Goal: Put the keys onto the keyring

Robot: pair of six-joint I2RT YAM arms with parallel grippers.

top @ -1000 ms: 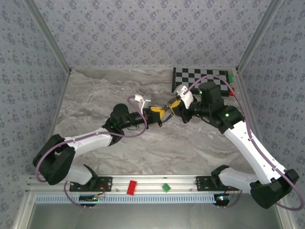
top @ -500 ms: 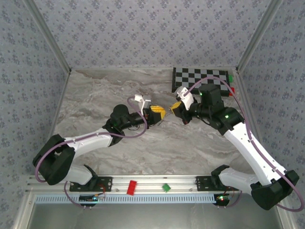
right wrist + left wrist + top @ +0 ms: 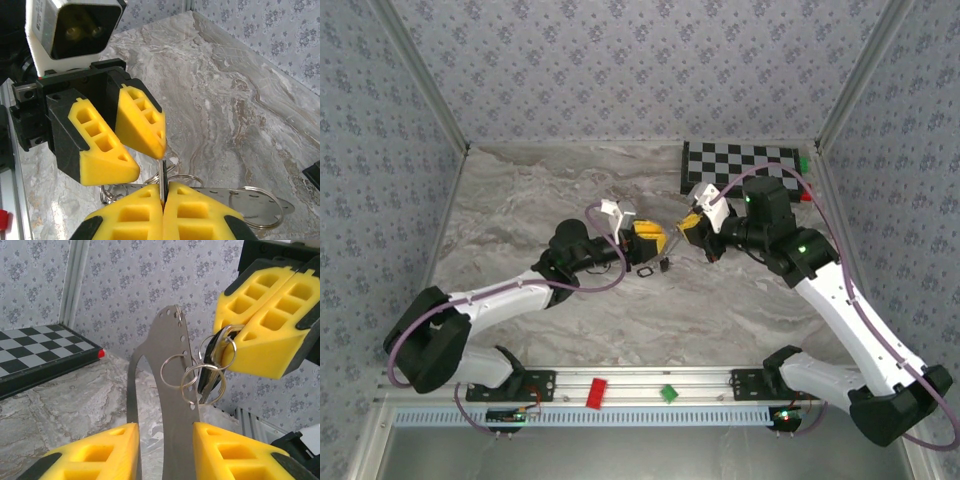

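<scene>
left gripper (image 3: 165, 427) has its fingers apart either side of the keyring (image 3: 172, 340), a flat grey holed loop up off the tabletop (image 3: 60, 405); whether they touch it i cannot tell. just right, the keys (image 3: 207, 375) sit clamped in the right gripper (image 3: 237, 335). best keep the left there and close it on the holed loop again. count: one keyring, three small rings, keys bunched, perhaps two.

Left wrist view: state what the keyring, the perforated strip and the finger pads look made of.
Keyring: thin steel-like wire, bright glints. Strip: dull grey sheet metal, apparently, with punched holes. Finger pads: yellow foam or soft plastic, matte, with moulded cavities.
</scene>
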